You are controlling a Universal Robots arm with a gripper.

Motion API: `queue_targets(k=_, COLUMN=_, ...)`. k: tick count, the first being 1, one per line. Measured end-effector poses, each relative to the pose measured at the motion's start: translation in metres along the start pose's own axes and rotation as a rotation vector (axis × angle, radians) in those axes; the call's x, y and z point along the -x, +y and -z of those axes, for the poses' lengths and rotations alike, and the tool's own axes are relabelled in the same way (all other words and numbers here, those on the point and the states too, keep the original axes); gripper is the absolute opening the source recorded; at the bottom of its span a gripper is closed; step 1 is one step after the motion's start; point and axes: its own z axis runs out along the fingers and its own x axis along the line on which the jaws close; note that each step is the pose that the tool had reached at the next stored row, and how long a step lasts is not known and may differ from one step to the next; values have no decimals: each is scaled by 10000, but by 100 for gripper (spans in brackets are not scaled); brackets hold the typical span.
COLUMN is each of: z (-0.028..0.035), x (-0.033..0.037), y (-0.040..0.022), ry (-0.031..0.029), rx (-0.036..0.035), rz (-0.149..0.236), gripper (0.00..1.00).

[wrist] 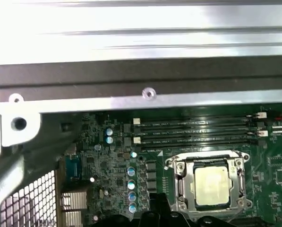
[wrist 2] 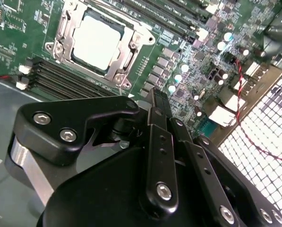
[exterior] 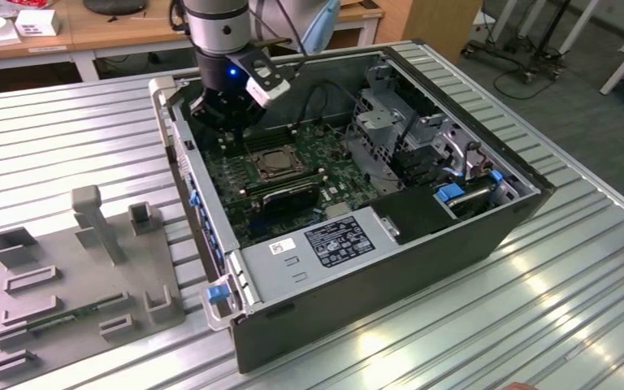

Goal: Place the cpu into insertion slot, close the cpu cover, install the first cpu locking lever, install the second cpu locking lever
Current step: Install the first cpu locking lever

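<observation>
Gripper (exterior: 225,128) hangs from the arm inside the open computer case (exterior: 399,268) in the exterior view. It is low over the green circuit board (exterior: 328,150) and just beside the insertion slot (exterior: 253,160). It is closed. The cpu (exterior: 275,162) lies flat in that slot as a pale square. The case rests on a slatted metal table (exterior: 572,325), with a grey fixture block (exterior: 84,276) toward the exterior view's left.

In the second wrist view the gripper (wrist 2: 156,97) is black in the foreground, apart from the cpu (wrist 2: 97,41). The chip sits seated in the socket with the cpu cover (wrist 2: 131,49) folded down around it, the window framing its bright face.

In the first wrist view the cpu (wrist: 211,187) lies in the slot under the silvery cpu cover (wrist: 181,184), beside long memory slots (wrist: 192,127). The gripper (wrist: 160,210) stands near the socket, not touching the chip.
</observation>
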Motion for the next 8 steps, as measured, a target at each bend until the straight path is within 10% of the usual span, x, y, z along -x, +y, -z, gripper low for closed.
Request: queue_targets(k=8, z=-21, x=-52, y=100, ry=-12, rx=1, rz=0, gripper=10)
